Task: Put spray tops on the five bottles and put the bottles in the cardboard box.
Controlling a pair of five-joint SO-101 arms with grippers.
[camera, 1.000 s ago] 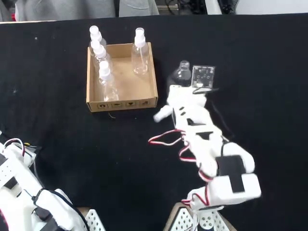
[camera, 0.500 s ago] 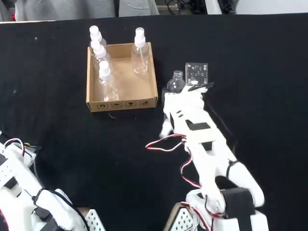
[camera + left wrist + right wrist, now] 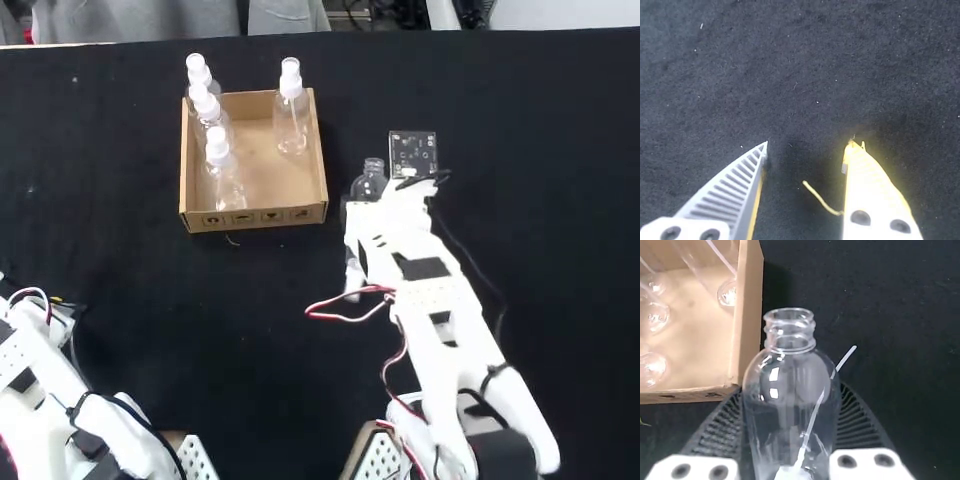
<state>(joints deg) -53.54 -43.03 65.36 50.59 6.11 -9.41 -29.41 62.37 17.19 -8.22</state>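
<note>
— Fingers (image 3: 855, 425), right gripper (image 3: 790, 390): state?

— Dark ribbed pair, closed against both sides of one clear bottle (image 3: 790, 405). Item upright, neck open, uncapped. The right wrist view supplies the grip; in the high view the right arm (image 3: 420, 290) lies over that spot.

— Location of item?

— High view: neck stands up just right of the cardboard box (image 3: 253, 215), level with the near half of its right wall and apart from it. Black table (image 3: 520, 100) beneath.

— Anything entered with it?

— One white tube (image 3: 845, 357), thin and slanting. One end pokes out past the bottle's side; the rest is seen through the clear wall. Whether it touches the bottle: cannot tell.

— Box contents?

— Four capped bottles (image 3: 225, 175), white spray tops on all. Three in a line along the left wall, one at the far right corner. The high view gives the tops and the count; the right wrist view gives some of their clear bases on the box floor.

— Left gripper (image 3: 809, 145)?

— Fingers spread apart, one pale grey and ribbed, one yellow, table alone between them. Thin pale strand (image 3: 820, 199) at the yellow finger. The high view places the left arm (image 3: 45, 400) at the near left corner, well apart from the box.
</note>
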